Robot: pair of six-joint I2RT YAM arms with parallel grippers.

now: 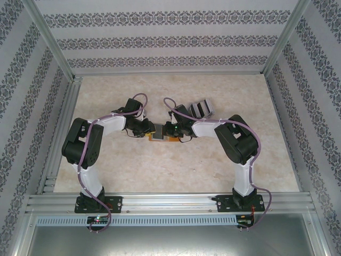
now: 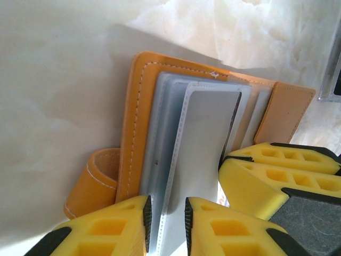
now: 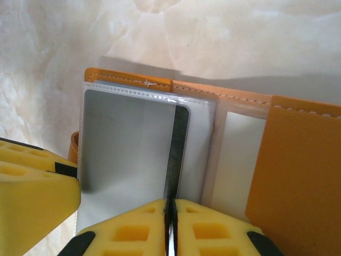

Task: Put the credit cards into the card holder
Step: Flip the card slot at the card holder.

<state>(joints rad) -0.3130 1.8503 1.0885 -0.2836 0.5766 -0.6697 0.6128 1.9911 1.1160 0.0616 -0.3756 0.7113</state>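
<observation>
Credit card [image 3: 128,141], silver-grey, is pinched by one edge in the closed right gripper [image 3: 170,216], partway inside a clear pocket [image 3: 198,144]; the left gripper [image 2: 165,221] is part open around the pale pockets [image 2: 161,160] of the open orange card holder [image 3: 298,181] at mid-table [image 1: 160,170]; the other cards [image 1: 201,109] lie fanned to its far right.

The card holder [image 2: 139,133] lies open in the middle of the tabletop [image 1: 160,170], between the left pincer [image 2: 165,224] and the right pincer [image 3: 169,224]. One card [image 3: 128,144] sits in it. More cards [image 1: 201,108] lie behind, to the right.
</observation>
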